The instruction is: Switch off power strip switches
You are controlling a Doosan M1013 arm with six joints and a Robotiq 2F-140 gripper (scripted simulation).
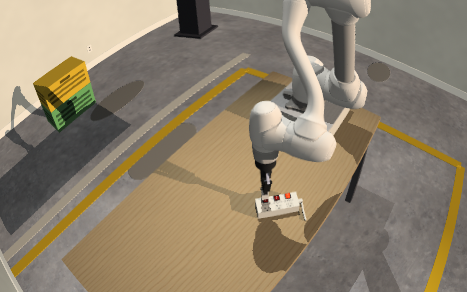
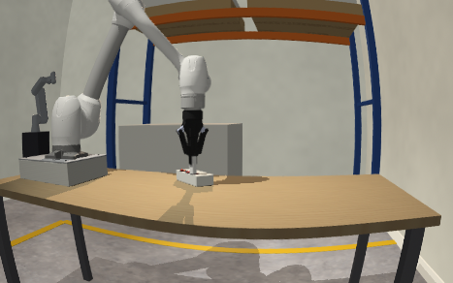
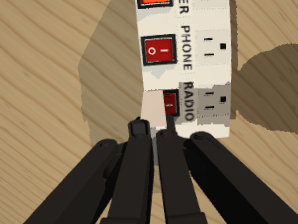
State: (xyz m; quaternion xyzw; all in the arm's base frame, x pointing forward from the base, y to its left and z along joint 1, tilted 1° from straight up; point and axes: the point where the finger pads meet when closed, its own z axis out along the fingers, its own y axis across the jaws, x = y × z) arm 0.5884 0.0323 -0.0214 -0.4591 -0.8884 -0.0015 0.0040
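A white power strip (image 3: 182, 43) lies flat on the wooden table, right way up; it also shows in the top view (image 1: 279, 205) and the exterior view (image 2: 194, 177). My gripper (image 3: 154, 106) (image 1: 265, 192) is shut on a small pale block, pointing down, its tips at the RADIO end of the strip. I cannot tell whether the tips touch the switch.
The arm's grey base block (image 2: 63, 168) stands at the table's far left. A grey box (image 2: 180, 147) stands behind the strip. A yellow and green crate (image 1: 65, 92) sits on the floor by the wall.
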